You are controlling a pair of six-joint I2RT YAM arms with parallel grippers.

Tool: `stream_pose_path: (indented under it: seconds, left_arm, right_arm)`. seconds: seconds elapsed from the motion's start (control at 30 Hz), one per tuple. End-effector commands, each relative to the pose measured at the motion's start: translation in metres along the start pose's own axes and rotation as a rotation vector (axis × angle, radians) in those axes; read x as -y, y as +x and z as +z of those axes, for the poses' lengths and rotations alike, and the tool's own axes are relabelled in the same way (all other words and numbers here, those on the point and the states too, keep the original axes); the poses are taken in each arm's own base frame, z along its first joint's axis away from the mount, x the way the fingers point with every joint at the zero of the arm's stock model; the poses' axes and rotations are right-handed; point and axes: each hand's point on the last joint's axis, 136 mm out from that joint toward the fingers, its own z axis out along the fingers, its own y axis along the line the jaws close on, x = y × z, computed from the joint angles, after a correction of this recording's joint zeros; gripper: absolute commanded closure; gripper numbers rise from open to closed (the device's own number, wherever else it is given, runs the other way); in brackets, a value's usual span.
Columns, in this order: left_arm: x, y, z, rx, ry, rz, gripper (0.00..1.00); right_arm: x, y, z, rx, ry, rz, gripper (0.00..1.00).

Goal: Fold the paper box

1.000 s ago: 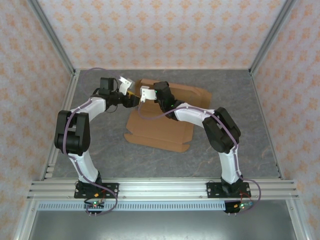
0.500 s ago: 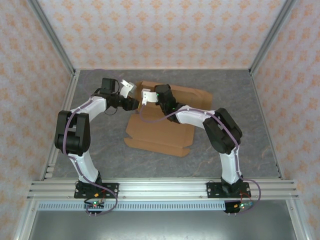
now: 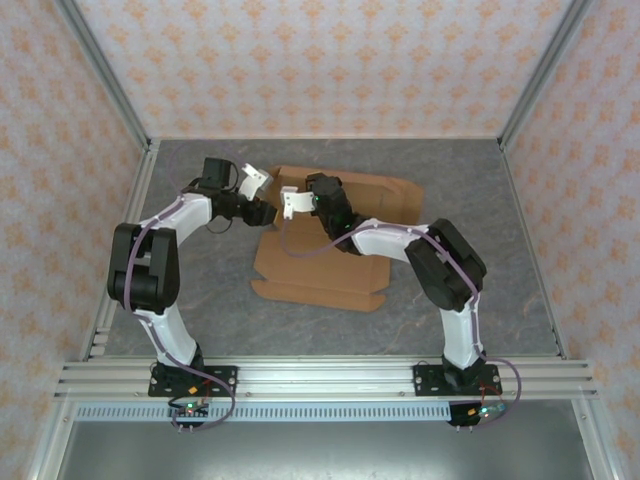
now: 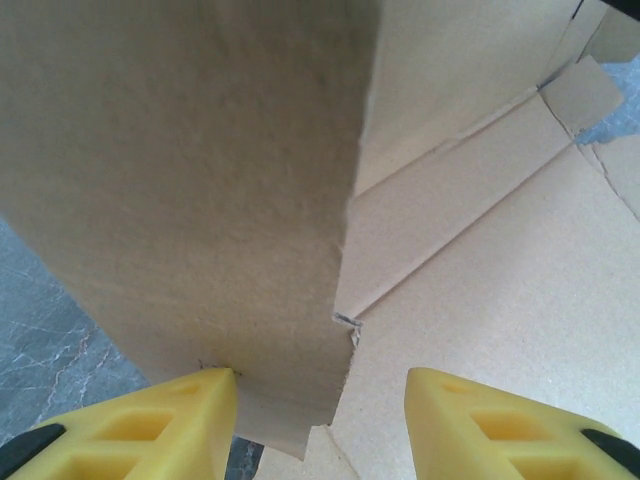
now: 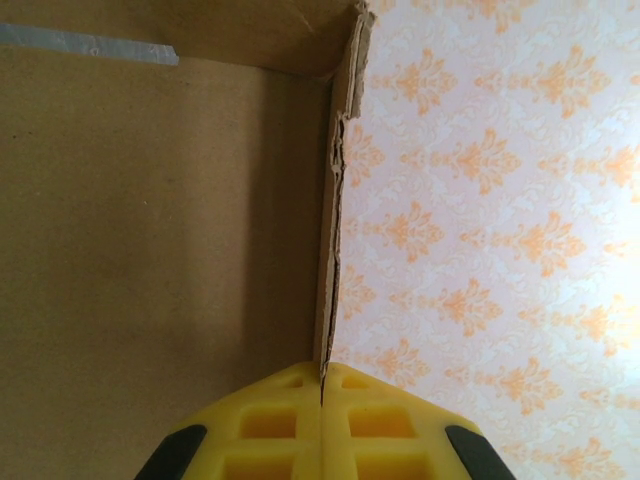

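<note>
The paper box (image 3: pixel 330 265) is a brown cardboard sheet lying mid-table, its far left part lifted. My right gripper (image 3: pixel 292 208) is at that far left corner. In the right wrist view the right gripper (image 5: pixel 322 385) is shut on the thin edge of a raised flap (image 5: pixel 335 200), seen edge-on. My left gripper (image 3: pixel 266 210) faces it from the left. In the left wrist view the left gripper (image 4: pixel 320 410) is open, with the lower corner of an upright flap (image 4: pixel 200 200) between its yellow fingers (image 4: pixel 170 420), close to the left one. The flat panel (image 4: pixel 500 260) lies beyond.
The grey marbled table (image 3: pixel 480 200) has bare room to the right and left of the sheet. Aluminium frame posts and patterned walls (image 5: pixel 500 200) close it in on three sides. A rail (image 3: pixel 320 375) runs along the near edge by the arm bases.
The right gripper has shifted a little towards the near edge with the flap, and the sheet has turned slightly with it. The left jaws have narrowed somewhat.
</note>
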Motion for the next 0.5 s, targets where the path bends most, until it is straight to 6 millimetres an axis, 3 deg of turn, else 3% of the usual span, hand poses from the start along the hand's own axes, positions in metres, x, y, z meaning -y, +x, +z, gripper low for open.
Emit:
stream_pose_path:
  seconds: [0.0, 0.27, 0.47]
  left_arm:
    - [0.014, -0.003, -0.010, 0.011, 0.006, 0.075, 0.50]
    - [0.023, 0.004, -0.018, 0.007, 0.036, 0.142, 0.49]
    - [0.028, 0.007, -0.019, -0.010, 0.068, 0.145, 0.54]
  right_arm:
    - [0.006, -0.012, -0.007, 0.030, 0.047, -0.052, 1.00]
    - [0.008, -0.011, -0.013, 0.017, 0.082, -0.087, 1.00]
    - [0.005, -0.009, -0.016, 0.006, 0.089, -0.089, 1.00]
